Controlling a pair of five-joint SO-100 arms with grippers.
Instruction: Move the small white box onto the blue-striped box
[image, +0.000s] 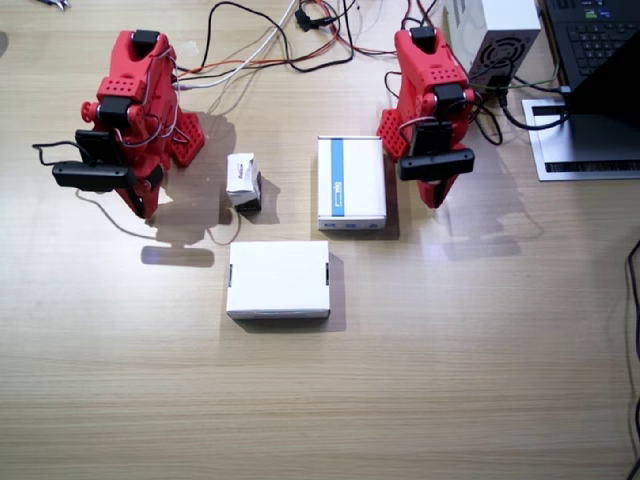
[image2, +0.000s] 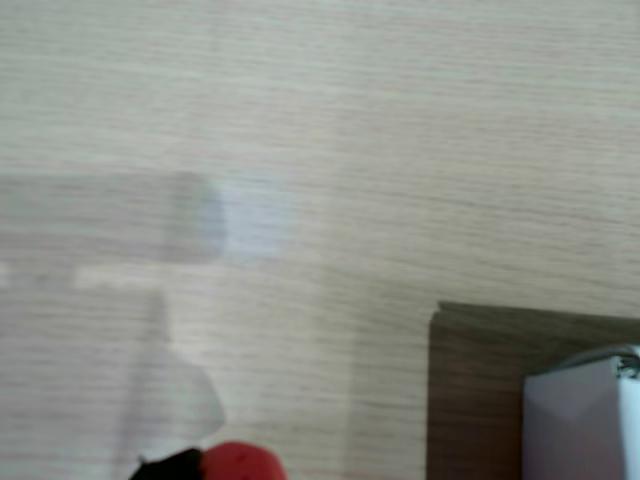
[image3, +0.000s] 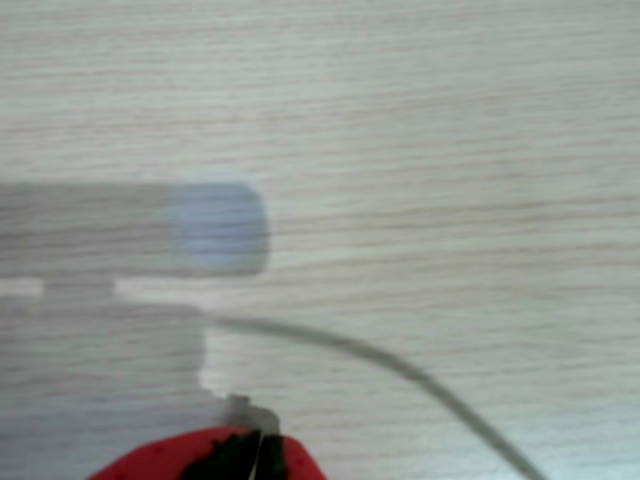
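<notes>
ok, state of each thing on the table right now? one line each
small white box: on the table, apart from the other boxes, not gripped.
blue-striped box: flat on the table, nothing on top.
plain white box: flat, closed, untouched.
right gripper: folded at rest, holds nothing; jaws unclear.
left gripper: folded at rest beside the striped box, holds nothing; jaws unclear.
</notes>
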